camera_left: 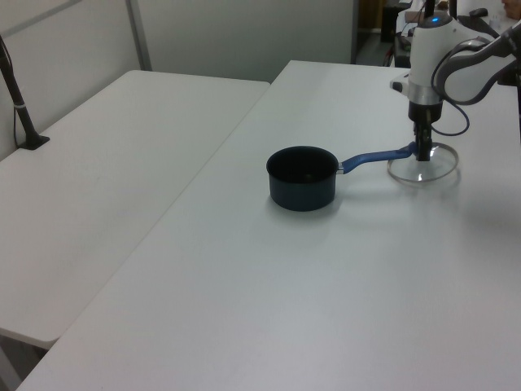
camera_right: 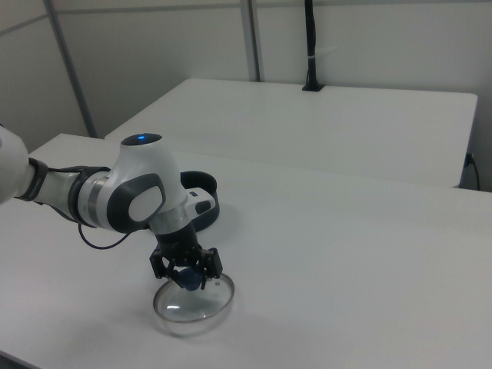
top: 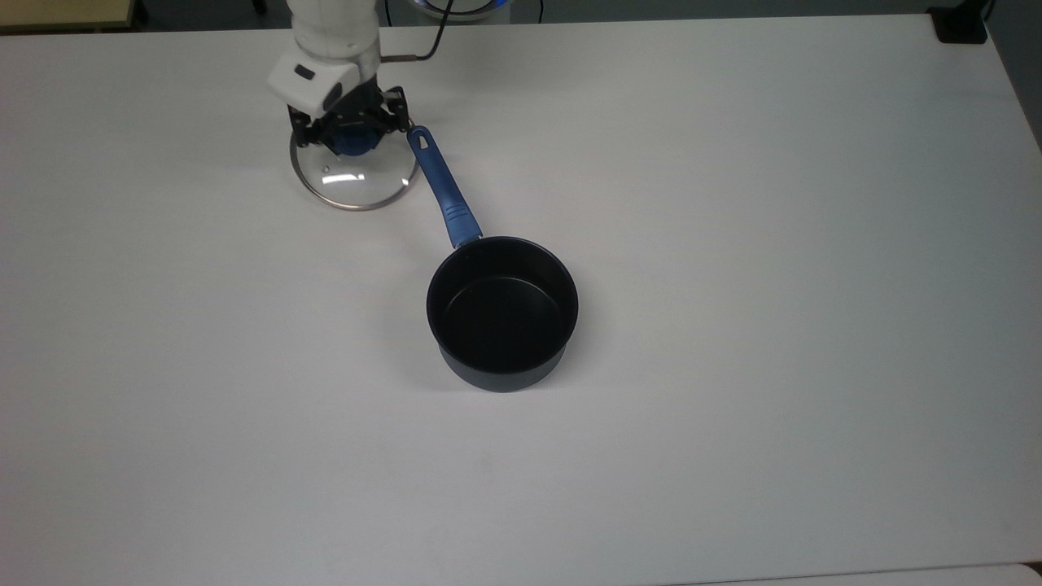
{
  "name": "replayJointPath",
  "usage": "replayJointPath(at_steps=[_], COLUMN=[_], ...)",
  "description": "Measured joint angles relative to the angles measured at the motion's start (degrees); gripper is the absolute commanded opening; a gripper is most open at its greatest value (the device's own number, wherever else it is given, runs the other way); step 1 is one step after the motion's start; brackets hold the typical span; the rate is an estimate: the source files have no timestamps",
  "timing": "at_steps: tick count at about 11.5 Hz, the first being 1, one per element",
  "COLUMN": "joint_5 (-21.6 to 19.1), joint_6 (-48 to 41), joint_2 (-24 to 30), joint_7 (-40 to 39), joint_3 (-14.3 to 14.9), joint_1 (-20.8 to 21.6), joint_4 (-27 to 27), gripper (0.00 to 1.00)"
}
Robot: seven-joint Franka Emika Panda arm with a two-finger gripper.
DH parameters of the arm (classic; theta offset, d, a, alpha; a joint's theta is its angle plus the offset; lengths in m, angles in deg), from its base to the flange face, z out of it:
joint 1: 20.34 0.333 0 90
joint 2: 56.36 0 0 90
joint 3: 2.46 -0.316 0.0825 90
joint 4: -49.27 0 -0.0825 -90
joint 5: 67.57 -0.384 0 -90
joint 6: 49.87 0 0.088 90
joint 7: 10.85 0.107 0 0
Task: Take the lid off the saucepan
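The saucepan [top: 502,313] stands uncovered mid-table, black inside, with its blue handle [top: 442,189] pointing up and to the top view's left. The glass lid [top: 354,183] with its metal rim sits low at the table surface, just left of the handle's end in the top view. My gripper [top: 352,140] points straight down, shut on the lid's blue knob. In the left view the lid [camera_left: 423,167] lies to the right of the saucepan [camera_left: 302,177], under the gripper [camera_left: 422,152]. In the right view the arm partly hides the saucepan [camera_right: 207,201], and the lid [camera_right: 192,304] hangs from the gripper [camera_right: 187,278].
The white table [top: 733,244] is wide and bare around the pan. A second white table [camera_left: 106,163] adjoins it in the left view, with a black post [camera_left: 20,110] at its far edge. A small black object [top: 961,24] sits at the top view's upper right corner.
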State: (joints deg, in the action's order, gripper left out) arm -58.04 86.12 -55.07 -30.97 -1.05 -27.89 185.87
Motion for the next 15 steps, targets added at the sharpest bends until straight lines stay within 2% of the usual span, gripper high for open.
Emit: replayJointPath(at_steps=[1,2,3,7,13,15], joint_5=[0.0,0.0,0.0,0.0,0.0,-1.4], joint_6=[0.8,0.9,0.9,-0.5,-28.7,-38.6], joint_2=[-0.7,-1.5,-2.1,-2.7,0.0,2.3], joint_7=[0.6,1.6,2.7,8.7,9.8,9.9], joint_3=[0.0,-0.1,-0.1,0.0,0.6,1.0], joint_1=[1.1,2.0,2.4,2.5,1.4,1.0], joint_4=[-0.2,-0.4,-0.9,-4.9,-25.0,-32.5], gripper=[0.65,0.97,1.0,1.0,1.0,1.0])
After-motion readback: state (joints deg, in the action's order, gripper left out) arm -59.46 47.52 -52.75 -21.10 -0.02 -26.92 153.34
